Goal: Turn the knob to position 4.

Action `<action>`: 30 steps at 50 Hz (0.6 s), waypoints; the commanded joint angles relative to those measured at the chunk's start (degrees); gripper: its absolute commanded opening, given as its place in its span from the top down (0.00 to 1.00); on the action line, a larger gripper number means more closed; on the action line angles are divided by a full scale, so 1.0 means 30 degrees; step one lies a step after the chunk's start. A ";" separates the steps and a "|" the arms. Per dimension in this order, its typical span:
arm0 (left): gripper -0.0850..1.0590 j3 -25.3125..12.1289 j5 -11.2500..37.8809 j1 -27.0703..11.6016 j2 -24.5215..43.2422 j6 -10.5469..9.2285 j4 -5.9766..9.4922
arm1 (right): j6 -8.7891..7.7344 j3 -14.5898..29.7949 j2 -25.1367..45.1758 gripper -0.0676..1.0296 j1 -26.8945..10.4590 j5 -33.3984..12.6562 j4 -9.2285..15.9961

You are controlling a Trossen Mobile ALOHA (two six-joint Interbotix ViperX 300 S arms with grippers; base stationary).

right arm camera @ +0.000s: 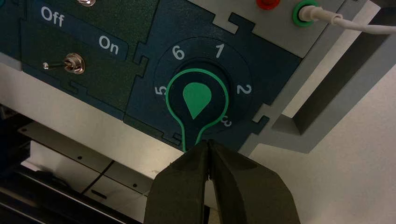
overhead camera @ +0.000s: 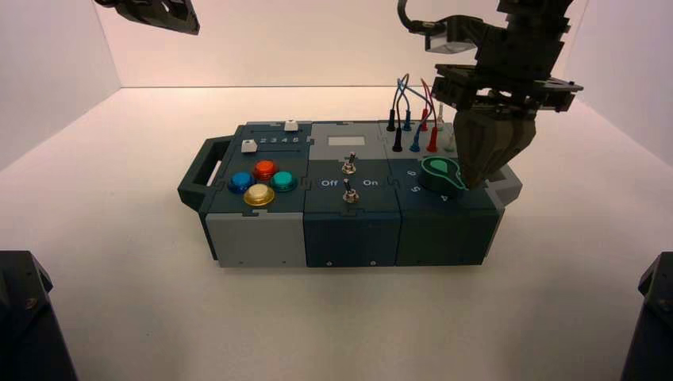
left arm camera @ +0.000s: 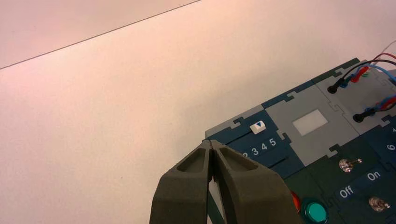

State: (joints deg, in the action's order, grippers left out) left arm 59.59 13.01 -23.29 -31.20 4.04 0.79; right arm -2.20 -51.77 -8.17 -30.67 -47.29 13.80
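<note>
High view first, from the left: the left gripper (left arm camera: 211,141) is off beyond the box's far left corner, its two fingers closed together with nothing between them. On the box's left panel, two white sliders (overhead camera: 291,125) (overhead camera: 249,146) sit by a straight row of numerals; the left wrist view shows the farther one beside the 5. Nearer the front is a cluster of four round push buttons: blue (overhead camera: 241,182), red (overhead camera: 265,170), yellow (overhead camera: 259,194) and green (overhead camera: 283,181). In the middle come a pale rectangular window (overhead camera: 346,140) and, nearer, two metal toggle switches (overhead camera: 349,165) (overhead camera: 350,194), with "Off" and "On" printed between them.

At the right front sits the knob (overhead camera: 440,173), dark and round with a green-outlined pointer. In the right wrist view the pointer reaches out between the 5 and the 3 and hides what lies under it; it looks to be just short of position 4 (overhead camera: 444,198), though the numeral is hard to make out. Behind the knob, coloured wires (overhead camera: 409,91) arch between plugs. The right gripper (right arm camera: 209,141) hangs over the box's right end, fingers closed on nothing, tips near the pointer's end; whether they touch it, I cannot tell.
</note>
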 commanded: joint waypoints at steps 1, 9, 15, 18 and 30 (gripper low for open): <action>0.95 -0.0586 -0.0117 -0.0059 -0.0176 0.0146 -0.0029 | -0.0029 0.0352 0.0059 0.96 -0.0234 -0.0029 0.0264; 0.95 -0.0586 -0.0117 -0.0059 -0.0176 0.0146 -0.0029 | -0.0029 0.0381 0.0146 0.96 -0.0234 -0.0029 0.0439; 0.95 -0.0586 -0.0029 -0.0059 -0.0176 0.0146 -0.0029 | -0.0059 0.0410 0.0205 0.96 -0.0381 -0.0029 0.0527; 0.95 -0.0586 0.0117 -0.0059 -0.0176 0.0146 -0.0029 | -0.0029 0.0469 0.0205 0.96 -0.0410 -0.0029 0.0586; 0.95 -0.0586 0.0439 -0.0146 -0.0176 0.0146 0.0000 | -0.0029 0.0469 0.0264 0.96 -0.0410 -0.0117 0.0703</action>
State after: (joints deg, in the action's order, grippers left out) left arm 59.59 14.33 -23.38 -31.20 4.13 0.70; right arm -2.20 -51.59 -7.03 -31.46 -47.55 15.47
